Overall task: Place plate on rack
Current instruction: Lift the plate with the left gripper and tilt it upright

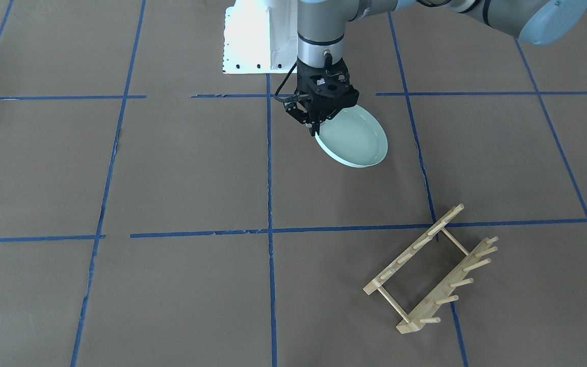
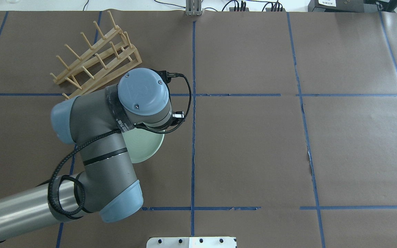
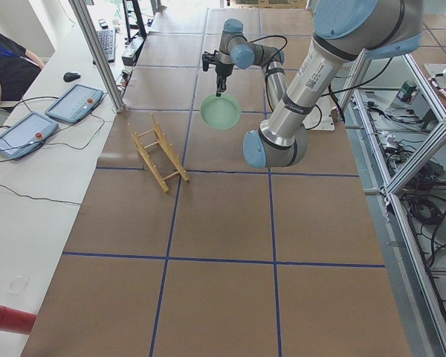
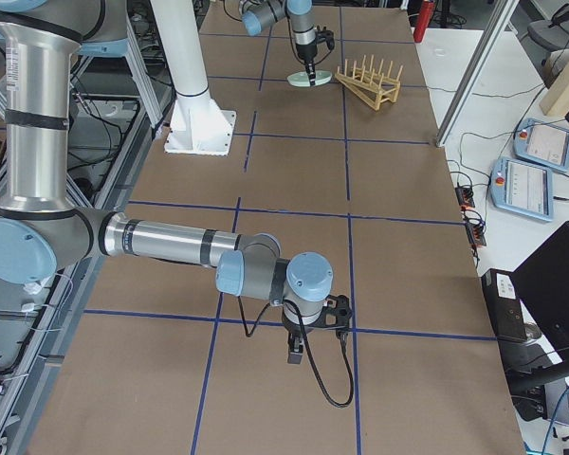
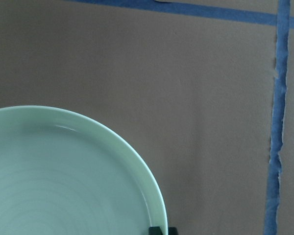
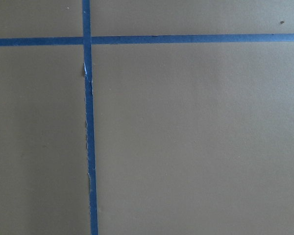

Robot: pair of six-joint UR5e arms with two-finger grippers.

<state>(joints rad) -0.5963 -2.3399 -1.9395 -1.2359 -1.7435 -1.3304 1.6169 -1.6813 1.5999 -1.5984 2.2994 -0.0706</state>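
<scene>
Mint-green plate (image 1: 357,140) is pinched at its rim by left gripper (image 1: 317,127), held tilted over table (image 1: 171,168), well apart from rack (image 1: 428,270) | risk: slip from thin edge-hold; pegs (image 1: 461,282) struck if misaligned

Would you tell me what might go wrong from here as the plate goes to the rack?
The left gripper pinches the plate only at one edge of its rim, so it may slip or swing. The rack looks light and sits skewed to the tape lines; a misaligned plate could strike the pegs and shove it.
</scene>
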